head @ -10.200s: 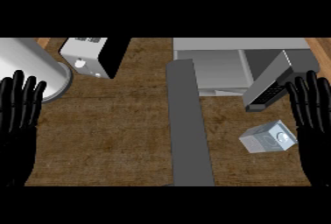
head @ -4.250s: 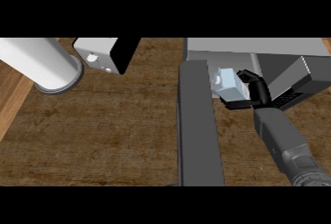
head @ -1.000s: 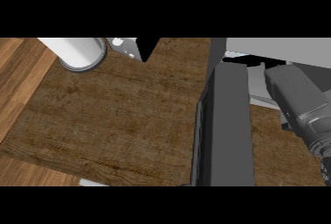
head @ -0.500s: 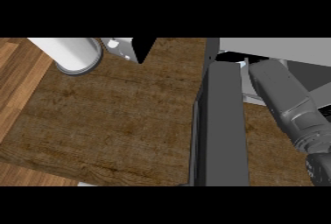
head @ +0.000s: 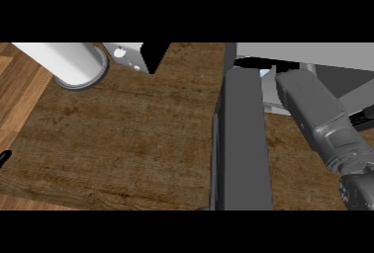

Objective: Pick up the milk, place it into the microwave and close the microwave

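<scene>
Milk hidden; right forearm point(head: 321, 118) reaches into the microwave point(head: 306, 52).
Right fingers' state unseen; left fingertip point(head: 4, 158) at worktop point(head: 124, 138) edge, state unclear.

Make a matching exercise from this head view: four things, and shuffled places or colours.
Things:
1. white cylinder
2. microwave door
3. right forearm
4. left hand

Places or colours:
a. only a black tip at the view's left edge
b. long dark grey slab running up the middle of the view
c. top left corner of the view
d. grey, at the right, reaching up toward the microwave's opening

Pairs: 1-c, 2-b, 3-d, 4-a
</scene>
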You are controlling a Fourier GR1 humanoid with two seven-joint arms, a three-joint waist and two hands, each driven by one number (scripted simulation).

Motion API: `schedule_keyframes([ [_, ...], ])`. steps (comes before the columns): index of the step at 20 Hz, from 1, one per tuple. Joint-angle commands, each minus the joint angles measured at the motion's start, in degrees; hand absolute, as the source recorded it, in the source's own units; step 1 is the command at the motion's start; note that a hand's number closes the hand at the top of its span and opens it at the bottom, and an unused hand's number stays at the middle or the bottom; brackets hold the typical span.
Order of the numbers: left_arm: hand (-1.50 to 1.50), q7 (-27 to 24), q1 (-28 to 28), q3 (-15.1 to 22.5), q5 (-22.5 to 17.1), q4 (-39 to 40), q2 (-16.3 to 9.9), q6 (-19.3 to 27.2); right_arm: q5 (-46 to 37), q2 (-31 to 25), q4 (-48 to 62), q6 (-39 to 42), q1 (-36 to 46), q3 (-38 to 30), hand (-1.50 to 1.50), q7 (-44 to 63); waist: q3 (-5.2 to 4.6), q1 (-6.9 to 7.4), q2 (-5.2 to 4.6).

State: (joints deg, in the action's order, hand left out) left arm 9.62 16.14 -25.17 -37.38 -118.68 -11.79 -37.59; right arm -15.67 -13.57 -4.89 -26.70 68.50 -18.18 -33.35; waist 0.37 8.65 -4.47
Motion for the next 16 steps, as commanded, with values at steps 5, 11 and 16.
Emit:
schedule_keyframes([
  [5,-1.50,-2.59,1.62,2.34,4.81,0.22,3.48,-2.91,0.70,-1.54,-0.30,3.54,-2.61,-0.84,-1.50,-2.13,-0.23,-2.21,1.78],
  [11,-1.50,-4.49,3.18,8.38,8.01,1.46,6.74,-8.59,3.65,-3.73,-1.09,15.93,-6.06,-3.30,-1.50,-6.15,-0.21,-4.56,2.71],
  [16,-1.50,-3.84,3.76,14.59,12.77,3.56,9.69,-11.02,5.76,-1.09,-1.09,27.15,-11.23,-4.63,-1.50,-11.95,-0.21,-6.00,3.15],
])
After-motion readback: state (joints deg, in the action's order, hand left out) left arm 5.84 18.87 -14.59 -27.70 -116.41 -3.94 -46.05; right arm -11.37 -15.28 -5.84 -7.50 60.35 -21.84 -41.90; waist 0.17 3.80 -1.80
